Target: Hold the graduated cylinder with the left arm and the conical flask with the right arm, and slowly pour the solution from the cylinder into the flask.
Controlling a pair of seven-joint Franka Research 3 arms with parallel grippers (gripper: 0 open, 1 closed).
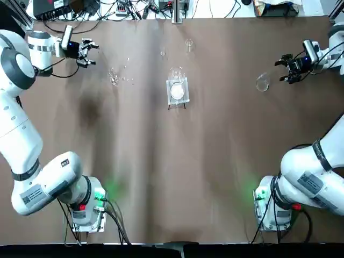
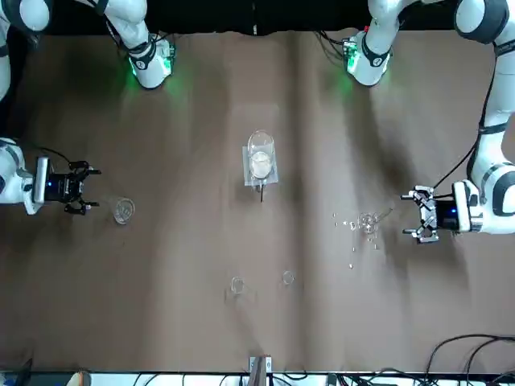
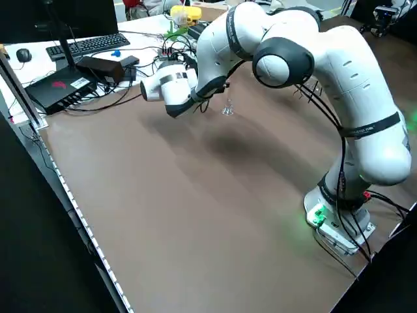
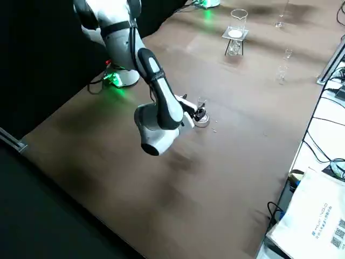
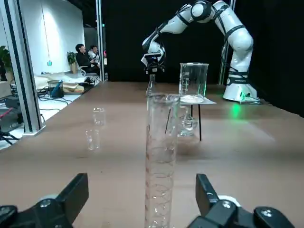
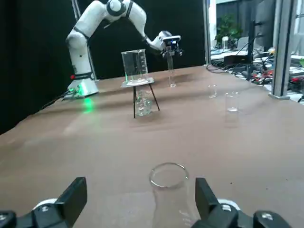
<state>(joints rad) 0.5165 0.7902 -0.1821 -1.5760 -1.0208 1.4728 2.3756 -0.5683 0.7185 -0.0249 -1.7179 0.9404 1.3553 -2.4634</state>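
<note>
On the brown table [image 1: 215,161], seen from the top view, the left end effector [image 1: 90,54] sat at about 10 o'clock, fingers spread wide and holding nothing. The graduated cylinder [image 5: 160,161] stood upright just beyond it, apparently between the fingertips [image 5: 76,194] but untouched. At about 2 o'clock the right end effector [image 1: 283,68] was likewise spread wide, with the conical flask [image 1: 262,83] upright just in front of it, not gripped. A beaker on a black-legged stand [image 1: 177,90] stood near centre, and 2 small glass vessels [image 2: 236,285] lay toward 12 o'clock.
</note>
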